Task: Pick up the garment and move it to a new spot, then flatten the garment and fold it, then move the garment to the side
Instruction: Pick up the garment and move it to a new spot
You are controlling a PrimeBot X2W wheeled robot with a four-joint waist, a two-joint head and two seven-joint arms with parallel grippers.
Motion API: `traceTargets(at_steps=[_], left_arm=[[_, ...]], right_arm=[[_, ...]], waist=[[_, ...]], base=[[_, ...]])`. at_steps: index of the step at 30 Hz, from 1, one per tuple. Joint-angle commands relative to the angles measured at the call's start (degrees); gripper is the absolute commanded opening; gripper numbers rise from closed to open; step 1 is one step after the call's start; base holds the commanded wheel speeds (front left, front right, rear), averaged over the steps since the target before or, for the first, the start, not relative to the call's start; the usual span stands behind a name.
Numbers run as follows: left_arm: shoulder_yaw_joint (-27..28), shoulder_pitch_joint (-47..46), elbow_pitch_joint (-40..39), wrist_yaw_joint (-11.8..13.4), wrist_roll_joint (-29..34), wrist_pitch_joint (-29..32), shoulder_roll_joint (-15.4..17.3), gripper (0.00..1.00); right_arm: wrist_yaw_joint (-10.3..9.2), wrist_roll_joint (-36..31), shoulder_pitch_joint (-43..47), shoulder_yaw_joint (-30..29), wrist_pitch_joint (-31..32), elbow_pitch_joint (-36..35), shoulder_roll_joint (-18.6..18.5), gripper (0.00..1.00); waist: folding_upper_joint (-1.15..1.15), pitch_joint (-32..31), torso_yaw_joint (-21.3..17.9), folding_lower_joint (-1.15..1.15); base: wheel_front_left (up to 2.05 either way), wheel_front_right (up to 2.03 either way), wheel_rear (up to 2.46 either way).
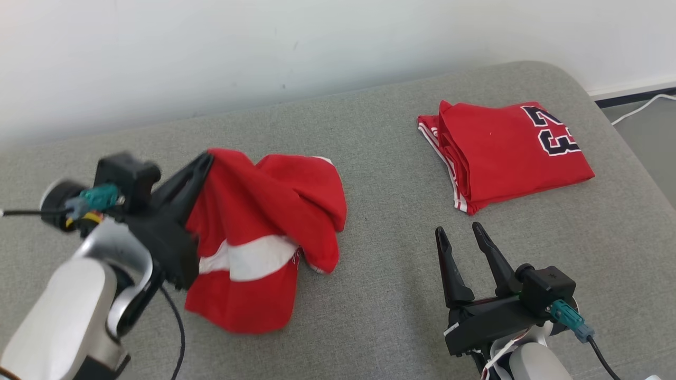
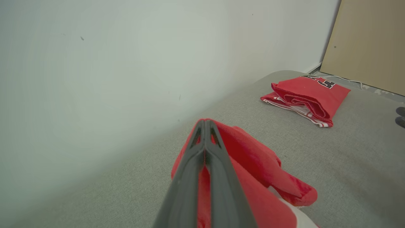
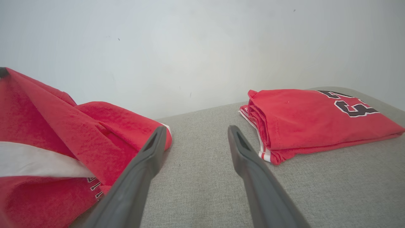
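Two arms: left fingers (image 1: 193, 170) clamp the red garment (image 1: 264, 211) aloft; right fingers (image 1: 447, 266) spread, apparently hovering.

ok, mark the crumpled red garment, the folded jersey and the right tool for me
crumpled red garment (image 1: 274, 200), head view, red fold above the white band
folded jersey (image 1: 501, 153), head view, plain red top beside the number
right tool (image 1: 458, 228), head view, midway between its open fingertips

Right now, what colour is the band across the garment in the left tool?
White band on the red garment; the head view shows it best.
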Motion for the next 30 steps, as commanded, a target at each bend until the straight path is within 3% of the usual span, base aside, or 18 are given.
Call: traceTargets(at_steps=[1,12,13,14,15,16,30], left_arm=[[0.29,1.57,0.59,0.32,-1.07,-0.39,0.32,0.00],[1.12,8.40,9.01,0.13,-4.04,-7.97,-1.35,0.00],[1.08,8.43,9.70,0.05,-3.98,-8.72,-1.52,0.07],[1.01,8.48,10.34,0.02,-3.77,-9.54,-1.64,0.38],[1.09,8.58,10.80,0.21,-3.77,-10.37,-1.91,0.79],[1.13,8.84,11.28,0.27,-3.89,-11.04,-2.13,1.00],[2.91,18.31,6.74,4.21,-5.43,-20.18,-4.66,1.00]], right_arm=[[-0.02,-0.02,0.48,0.03,-0.12,0.15,0.14,1.00],[-0.02,-0.09,-0.26,0.13,-0.12,0.88,-0.04,1.00],[-0.02,-0.08,-0.37,0.17,-0.12,0.94,-0.02,1.00],[-0.02,-0.05,-0.45,0.14,-0.12,1.02,-0.03,1.00],[-0.02,-0.02,-0.47,0.18,-0.12,1.05,-0.04,1.00],[-0.02,0.01,-0.41,0.18,-0.12,1.13,-0.08,1.00],[-0.02,-0.14,1.63,-0.94,-0.12,0.61,-0.62,1.00]], waist=[[0.00,0.14,0.06,0.00],[0.00,0.91,0.88,0.00],[0.00,0.89,0.99,0.00],[0.00,0.85,1.12,0.00],[0.00,0.78,1.23,0.00],[0.00,0.68,1.35,0.00],[0.00,-0.51,4.02,0.00]], base=[[0.00,0.00,0.00],[0.00,0.00,0.00],[0.00,0.00,0.00],[0.00,0.00,0.00],[0.00,0.00,0.00],[0.00,0.00,0.00],[0.00,0.00,0.00]])
